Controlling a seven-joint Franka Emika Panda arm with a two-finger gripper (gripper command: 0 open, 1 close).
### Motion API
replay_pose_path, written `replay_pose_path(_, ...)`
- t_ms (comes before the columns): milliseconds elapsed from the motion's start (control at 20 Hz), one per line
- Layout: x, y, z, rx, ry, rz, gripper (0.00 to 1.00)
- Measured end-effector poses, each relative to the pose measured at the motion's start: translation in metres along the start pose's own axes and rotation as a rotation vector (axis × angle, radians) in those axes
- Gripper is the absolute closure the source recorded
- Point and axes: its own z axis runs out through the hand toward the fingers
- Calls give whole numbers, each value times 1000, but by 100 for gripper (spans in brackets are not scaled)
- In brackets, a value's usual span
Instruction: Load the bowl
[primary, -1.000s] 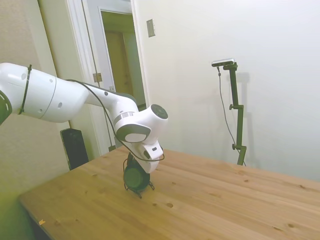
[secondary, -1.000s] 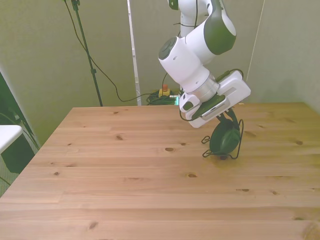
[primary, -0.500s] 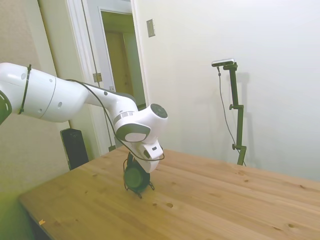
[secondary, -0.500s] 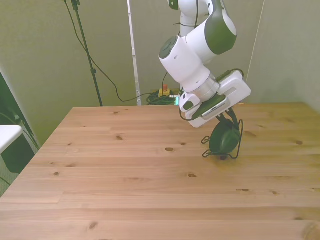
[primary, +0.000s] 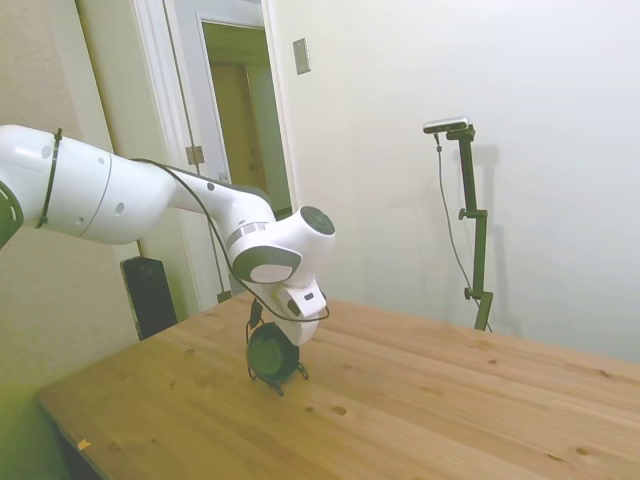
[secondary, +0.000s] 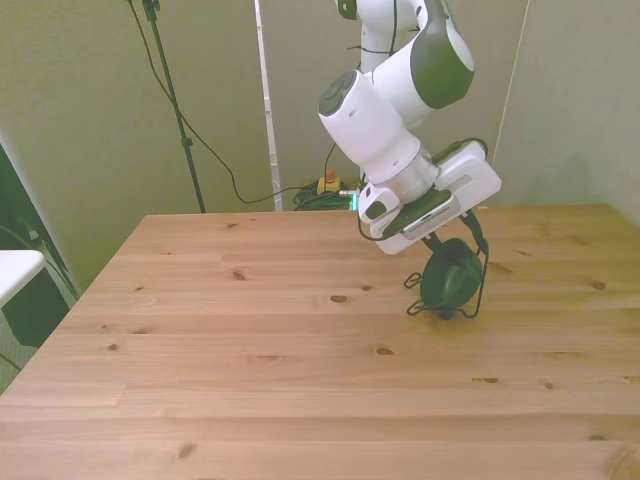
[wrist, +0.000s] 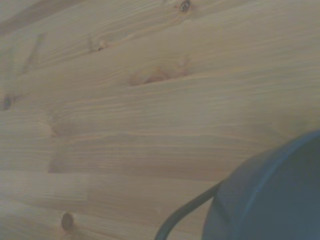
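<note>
Bowl (secondary: 450, 278): one, small, round, dark green, matte. We find it standing on edge inside the thin black wire rack (secondary: 482, 285), which sits on the wooden table (secondary: 250, 370), near the table's far edge toward the front view's right. In the side view the bowl (primary: 271, 353) shows its round face, with the rack's feet (primary: 283, 383) just below it on the boards. The wrist view catches only a curved dark part of the bowl (wrist: 280, 195) and one wire of the rack (wrist: 187, 212) against bare wood.

Step in hand, as we judge it: seating the bowl in the rack. To do it well, we would keep the bowl upright between the wires, make sure its rim rests at the bottom of the slot before letting go, and draw the gripper away along the bowl's plane so the light rack is not dragged or tipped.

Gripper (secondary: 455, 238): directly above the bowl, at its upper rim. The wrist body hides the fingers; we cannot tell their opening, nor whether they grip the bowl.
</note>
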Motion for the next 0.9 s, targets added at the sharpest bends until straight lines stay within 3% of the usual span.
replay_pose_path(500,-79,-31,-63,-49,110,88,0)
replay_pose_path(900,-93,-20,-96,-237,469,157,0)
